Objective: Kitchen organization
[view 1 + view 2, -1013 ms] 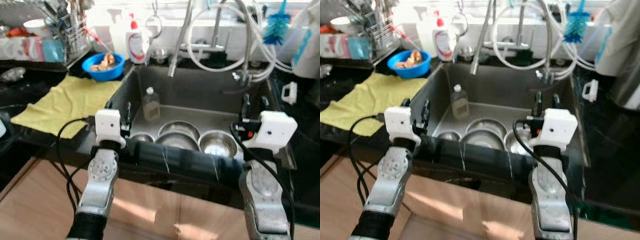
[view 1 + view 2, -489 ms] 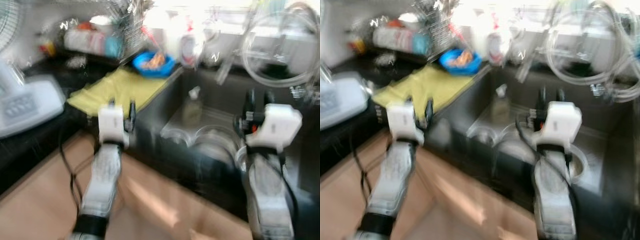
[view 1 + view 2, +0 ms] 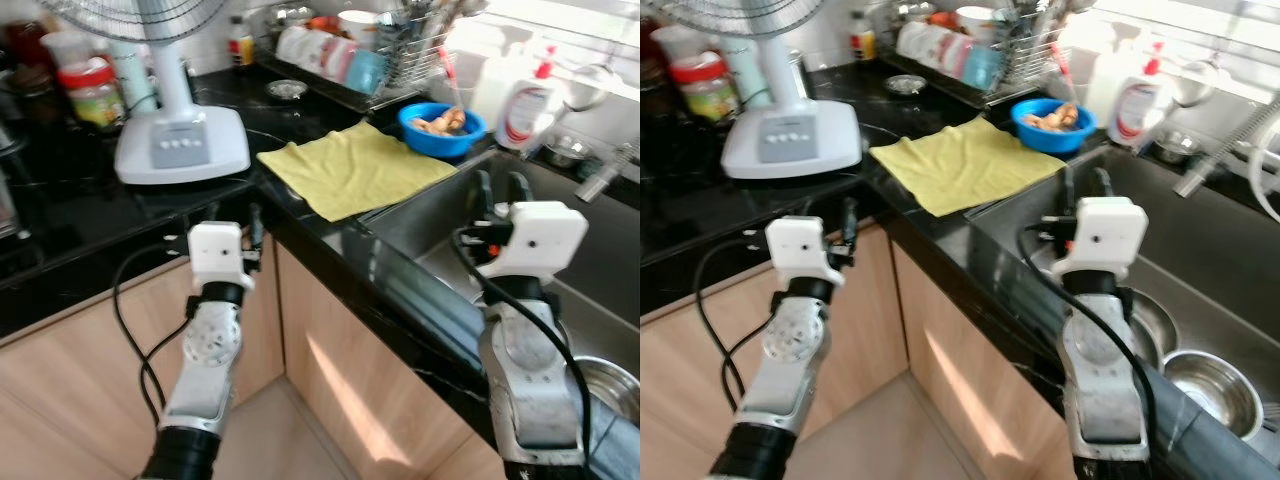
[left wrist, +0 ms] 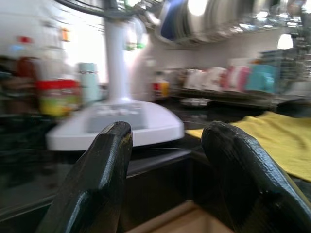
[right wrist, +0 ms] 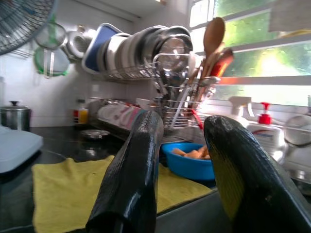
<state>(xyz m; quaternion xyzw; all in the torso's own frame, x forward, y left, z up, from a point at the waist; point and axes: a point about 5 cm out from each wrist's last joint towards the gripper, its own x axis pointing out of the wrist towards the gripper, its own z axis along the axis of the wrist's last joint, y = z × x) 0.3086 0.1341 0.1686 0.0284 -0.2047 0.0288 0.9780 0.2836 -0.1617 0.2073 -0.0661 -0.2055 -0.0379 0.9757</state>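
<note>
Swung leftward off the sink (image 3: 600, 250) onto the worktop (image 3: 100, 215) corner with white fan (image 3: 180, 140), yellow cloth (image 3: 355, 170) and blue bowl (image 3: 440, 128), left gripper (image 3: 255, 222) and right gripper (image 3: 497, 190) both parted and empty, organizing seemingly hardly begun.

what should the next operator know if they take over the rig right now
Left gripper: open and empty, held in front of the black counter near the white fan base.
Right gripper: open and empty, above the near edge of the sink.
On the counter: yellow cloth spread flat beside the sink, blue bowl with food behind it, soap bottle, dish rack with cups and utensils.
Steel bowls sit in the sink.
Done: nothing visibly handled.
Left: everything; dishes in the sink and the counter items are still to be sorted.
</note>
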